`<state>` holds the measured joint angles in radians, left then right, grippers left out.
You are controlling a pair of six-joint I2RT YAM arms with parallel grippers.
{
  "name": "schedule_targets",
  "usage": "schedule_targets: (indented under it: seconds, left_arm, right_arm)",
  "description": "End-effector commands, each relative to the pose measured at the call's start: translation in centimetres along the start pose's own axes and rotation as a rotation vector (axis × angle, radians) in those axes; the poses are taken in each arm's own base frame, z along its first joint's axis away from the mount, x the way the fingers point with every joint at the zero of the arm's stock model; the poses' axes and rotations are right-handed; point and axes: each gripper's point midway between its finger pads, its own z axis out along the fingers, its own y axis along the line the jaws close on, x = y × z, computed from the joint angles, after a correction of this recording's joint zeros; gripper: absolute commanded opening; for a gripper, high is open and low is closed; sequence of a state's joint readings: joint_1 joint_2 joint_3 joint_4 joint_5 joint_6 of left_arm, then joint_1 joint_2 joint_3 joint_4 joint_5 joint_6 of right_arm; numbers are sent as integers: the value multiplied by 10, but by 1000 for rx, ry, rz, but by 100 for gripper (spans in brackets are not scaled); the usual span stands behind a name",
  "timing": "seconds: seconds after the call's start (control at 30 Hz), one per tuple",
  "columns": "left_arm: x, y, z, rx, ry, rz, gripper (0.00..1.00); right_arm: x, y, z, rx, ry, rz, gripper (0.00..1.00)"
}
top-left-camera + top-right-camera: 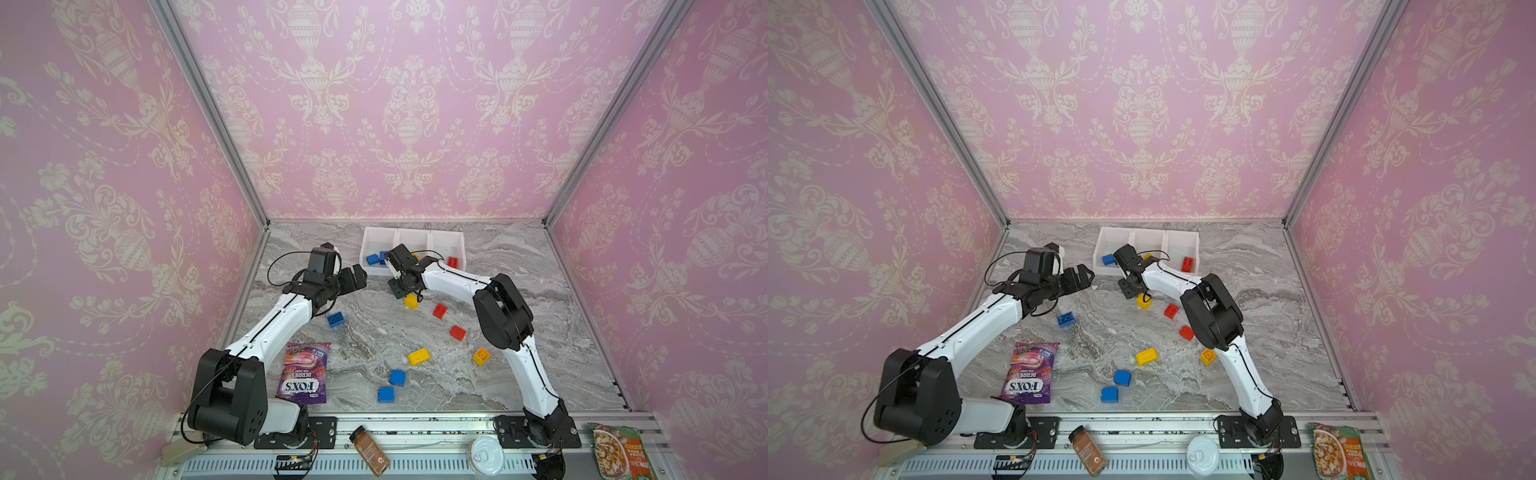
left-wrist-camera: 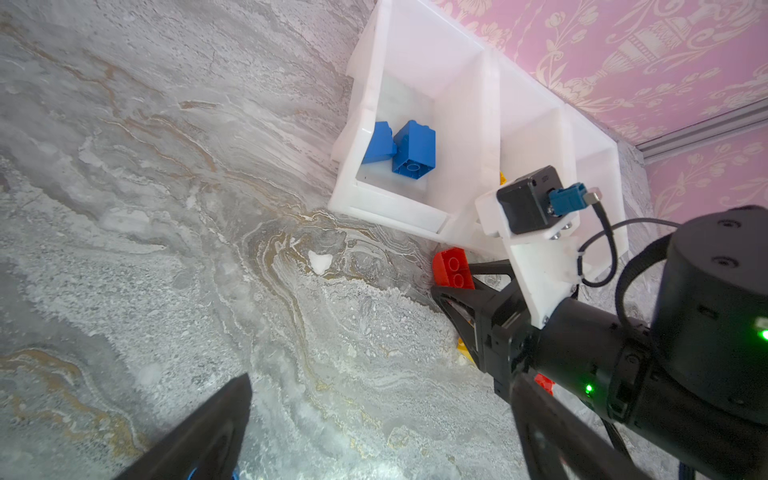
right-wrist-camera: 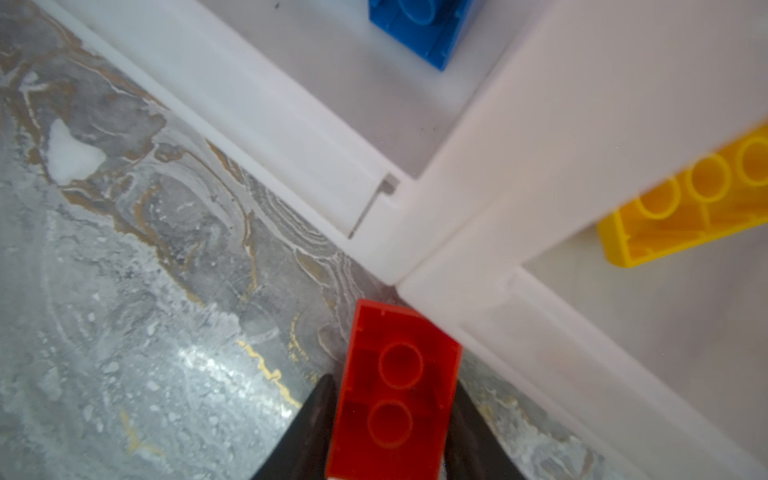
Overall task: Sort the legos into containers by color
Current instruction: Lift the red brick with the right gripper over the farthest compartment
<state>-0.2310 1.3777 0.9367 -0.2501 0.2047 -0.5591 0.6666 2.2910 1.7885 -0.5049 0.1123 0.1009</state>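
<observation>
I see R gripper point(image 3: 392, 386) pinching red brick point(image 3: 399, 374) just outside bins point(image 3: 478, 187); L gripper point(image 1: 355, 277) spread wide, well apart.

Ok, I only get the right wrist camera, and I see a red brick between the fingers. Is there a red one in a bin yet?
Observer: Yes. In both top views one binned red brick lies in the end bin on the right of the row.
Operator: Where's the other arm?
Observer: The left gripper hangs open and empty above the table, left of the bins.
Operator: Any more reds lying around?
Observer: Two loose red bricks lie out in the middle of the table.
</observation>
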Motion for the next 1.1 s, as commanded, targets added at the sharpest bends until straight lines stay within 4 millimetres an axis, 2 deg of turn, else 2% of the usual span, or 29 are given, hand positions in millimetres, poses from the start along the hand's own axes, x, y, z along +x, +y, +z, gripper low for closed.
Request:
schedule_targets:
  seconds: [0.0,0.33,0.67,0.9,1.07]
  left_arm:
    - [3,3,-5,2,0,-13,99]
    - [4,3,-2,7,4,-22,99]
    - [2,2,0,10,3,-25,99]
    - [1,1,0,10,4,-26,99]
    - [1,1,1,9,8,-29,99]
  right_arm:
    - [0,1,-9,13,-7,-14,39]
    - [5,8,-33,-2,-2,-10,38]
    - [6,5,-76,-14,-56,8,37]
    - [4,-4,-105,5,-104,12,36]
    - [1,-25,-121,38,-126,30,36]
